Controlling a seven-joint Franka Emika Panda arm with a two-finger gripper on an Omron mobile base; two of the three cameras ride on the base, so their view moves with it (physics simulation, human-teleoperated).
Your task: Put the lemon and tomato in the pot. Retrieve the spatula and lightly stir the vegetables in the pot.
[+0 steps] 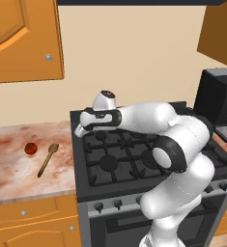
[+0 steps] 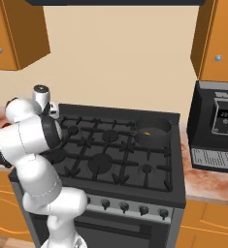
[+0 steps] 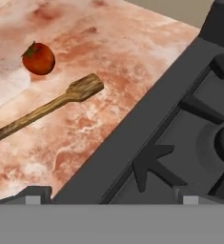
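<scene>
the small round red tomato (image 3: 38, 58) and the slim light-brown wooden spatula (image 3: 46, 109) are seen on the marbled table (image 1: 18, 164) – just apart. the yellow lemon (image 2: 147, 131) is seen inside the dark round pot (image 2: 153, 131) on the black stove (image 2: 115, 160) – the jaws (image 1: 79, 130) are held apart over the stove's left edge, nothing gripped.

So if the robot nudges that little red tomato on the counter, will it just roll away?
Probably. The tomato looks round like a ball and sits free on the flat counter, so a sideways push would likely send it rolling. The spatula lying beside it, apart, might stop it. Its smooth skin may also slip between fingers.
</scene>
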